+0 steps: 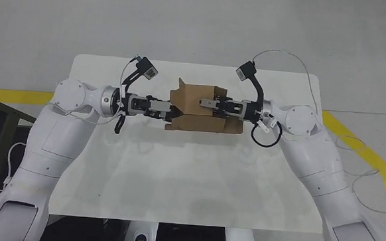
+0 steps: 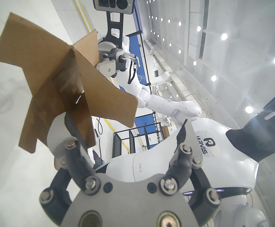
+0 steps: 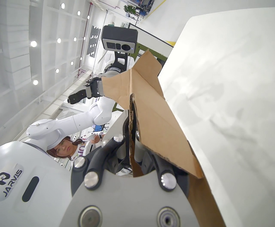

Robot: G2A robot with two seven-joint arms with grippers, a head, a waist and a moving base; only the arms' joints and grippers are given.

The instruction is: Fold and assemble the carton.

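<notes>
**Right pincer** (image 1: 208,103): clenched on the carton (image 1: 196,115). Reaches over the top of the end nearest the right arm. In the right wrist view (image 3: 132,150), jaws closed against both faces of a raw cardboard wall edge, with the carton (image 3: 154,120) running outward from the grip.

**Left pincer** (image 1: 169,110): released, jaws spread wide, set at the opposite end of the carton. In the left wrist view (image 2: 126,125), one finger (image 2: 71,126) lying against a short flap (image 2: 87,129). The other finger (image 2: 184,133) well clear of the cardboard.

**Arm pose:** both forearms roughly level above the desk (image 1: 189,180) and aimed inward at each other from opposite sides. Elbows bent, upper arms reaching forward from the shoulders. Wrist cameras standing up on the far side of each wrist.

**Carton:** between the two pincers, over the middle of the desk and toward its far edge. Held clear of the desk surface (image 3: 225,86). Partly formed, with brown walls standing. End flaps on the left arm's side (image 2: 53,75) splayed outward in several directions, unfolded.

**Contents:** interior not visible.
</notes>
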